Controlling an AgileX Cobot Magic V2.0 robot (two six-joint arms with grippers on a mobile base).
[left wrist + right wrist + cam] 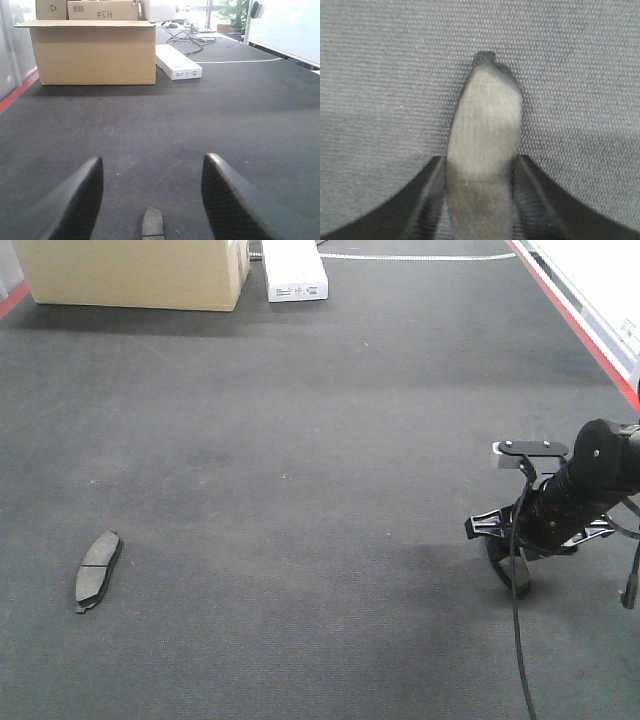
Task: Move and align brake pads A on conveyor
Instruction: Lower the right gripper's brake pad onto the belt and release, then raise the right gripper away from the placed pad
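Note:
One brake pad A [98, 570] lies flat on the conveyor [300, 470] at the left, dark grey with a groove across its middle. In the left wrist view its tip [152, 222] shows low between the wide-apart fingers of my open left gripper [152, 162], which is held level, well above the belt. The left gripper is outside the front view. At the right, my right gripper [512, 562] points down at the belt. Its jaws [480, 170] are shut on a second brake pad A [486, 120], which sticks out ahead of the fingers, close over the woven belt.
A cardboard box [130, 275] and a flat white box [293, 270] stand at the far end of the belt. The red side edge [580, 330] runs along the right. A black cable [520, 660] hangs from the right arm.

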